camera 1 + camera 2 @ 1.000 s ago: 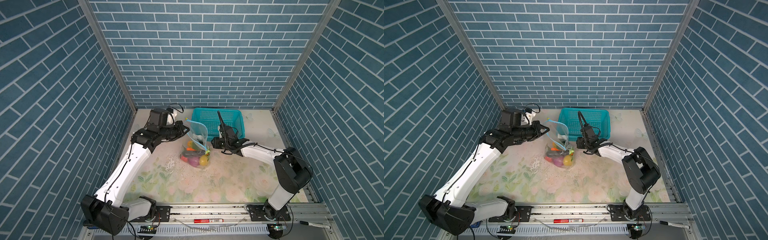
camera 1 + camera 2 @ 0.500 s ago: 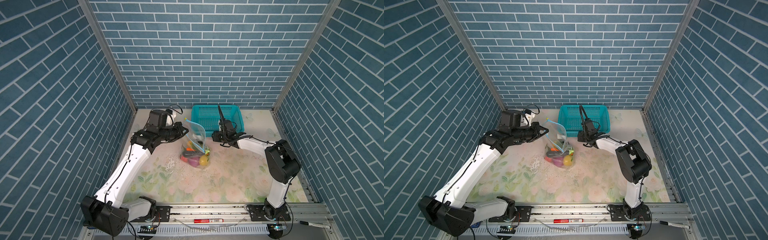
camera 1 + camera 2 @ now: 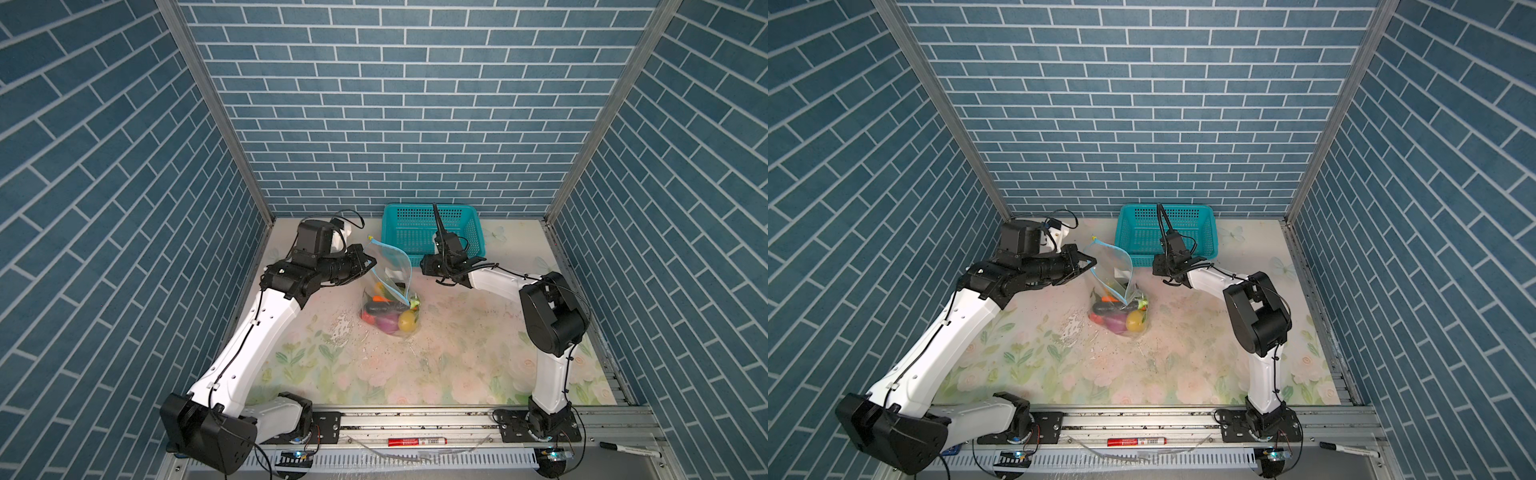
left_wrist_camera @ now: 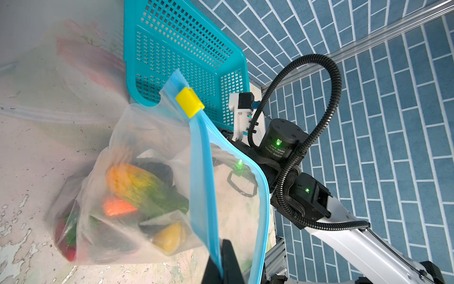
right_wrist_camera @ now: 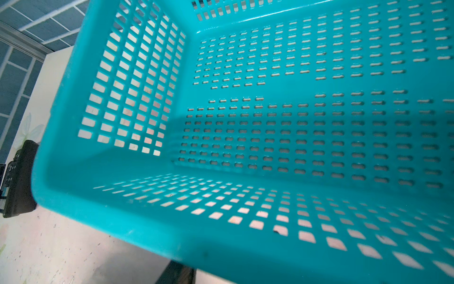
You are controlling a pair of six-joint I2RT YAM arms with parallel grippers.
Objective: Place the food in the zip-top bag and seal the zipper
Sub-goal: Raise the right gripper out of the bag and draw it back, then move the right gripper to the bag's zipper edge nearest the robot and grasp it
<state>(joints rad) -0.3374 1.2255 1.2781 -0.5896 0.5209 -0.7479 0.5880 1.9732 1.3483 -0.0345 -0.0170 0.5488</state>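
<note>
Clear, crinkly film hangs from your left gripper (image 4: pixel 221 263). Its jaws are clamped on the light-blue zipper (image 4: pixel 204 177) partway along one lip of the mouth. That grip lifts one edge of the zip-top bag (image 3: pixel 392 272) while its belly rests on the floral table (image 3: pixel 457 357) near the middle. As far as the views show, the food (image 3: pixel 388 316) is all inside, heaped at the bottom: red piece (image 3: pixel 366 318), eggplant (image 3: pixel 384 307), purple onion (image 3: pixel 386 324), yellow fruit (image 3: pixel 407 320). The mouth gapes with its two blue lips apart, and the yellow slider (image 4: pixel 189 102) sits at the raised far end.

Expect the film to be soft and slippery, and the toy load light but bottom-heavy. The strip looks like the stiffest part, so take hold there or at the slider, not on the sagging wall.

Your right gripper (image 3: pixel 430 266) sits around the middle of the near long side of the teal basket (image 3: pixel 428 206). No view shows its jaws plainly, so you cannot tell whether they are parted.

For room, the left elbow runs near the left brick wall (image 3: pixel 124 249). The basket's rim stands close behind the bag. Bare table lies in front of the bag and off to its right.
</note>
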